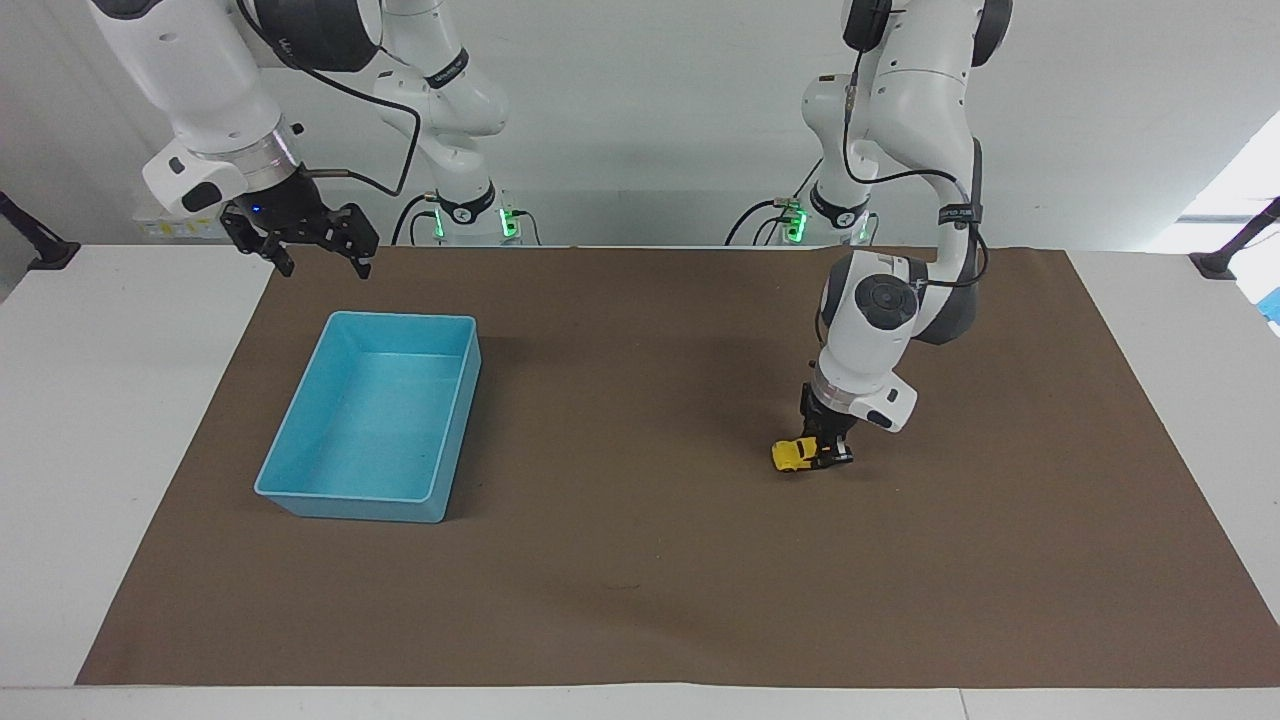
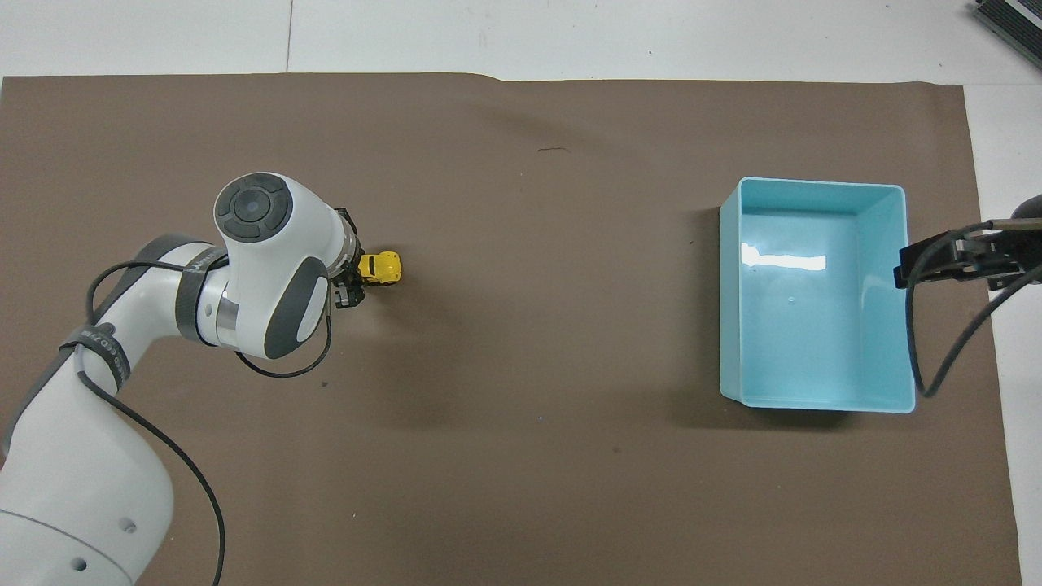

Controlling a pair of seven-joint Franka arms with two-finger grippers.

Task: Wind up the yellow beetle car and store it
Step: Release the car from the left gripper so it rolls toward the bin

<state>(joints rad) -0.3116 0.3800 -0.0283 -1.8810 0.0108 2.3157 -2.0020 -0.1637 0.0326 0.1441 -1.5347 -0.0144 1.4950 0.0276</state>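
Note:
The yellow beetle car (image 1: 795,455) (image 2: 383,267) rests low on the brown mat, toward the left arm's end of the table. My left gripper (image 1: 826,452) (image 2: 356,281) points straight down and is shut on the car's rear end; only its yellow front sticks out toward the bin's end. The blue bin (image 1: 375,418) (image 2: 820,293) stands with nothing in it toward the right arm's end. My right gripper (image 1: 318,248) (image 2: 944,259) waits open in the air by the bin's edge farthest from the left arm.
The brown mat (image 1: 640,560) covers most of the white table (image 1: 110,400). Black clamp mounts (image 1: 40,250) sit at both table ends near the robots.

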